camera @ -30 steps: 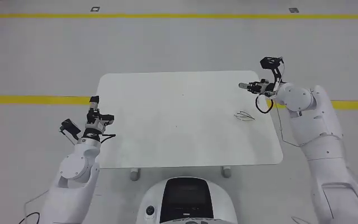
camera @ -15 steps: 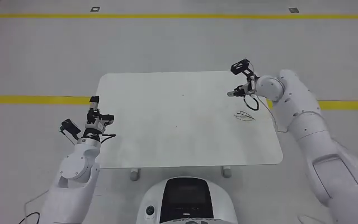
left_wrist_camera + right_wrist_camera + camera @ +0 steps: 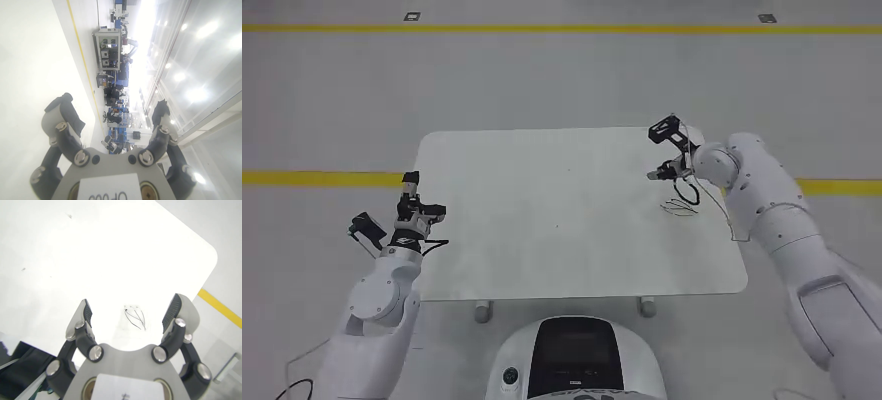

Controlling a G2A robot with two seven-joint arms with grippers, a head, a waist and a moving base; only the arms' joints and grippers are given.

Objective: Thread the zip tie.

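Note:
A small bundle of thin black zip ties (image 3: 678, 207) lies flat on the white table (image 3: 572, 215) near its right side. In the right wrist view the zip ties (image 3: 135, 317) lie below and between the spread fingers. My right gripper (image 3: 655, 174) hangs open above the table, a little behind the ties, holding nothing; its own view has the gripper (image 3: 130, 311) wide open. My left gripper (image 3: 410, 181) stays off the table's left edge, pointing level and away; seen from its wrist, the gripper (image 3: 113, 106) is open and empty.
The table's rounded far right corner (image 3: 213, 251) and right edge lie close to the ties. A yellow floor line (image 3: 322, 178) runs behind the table on both sides. Small marks (image 3: 70, 216) dot the tabletop.
My right arm has moved a little farther in over the table and lower, closer to the zip ties. The left arm has not moved.

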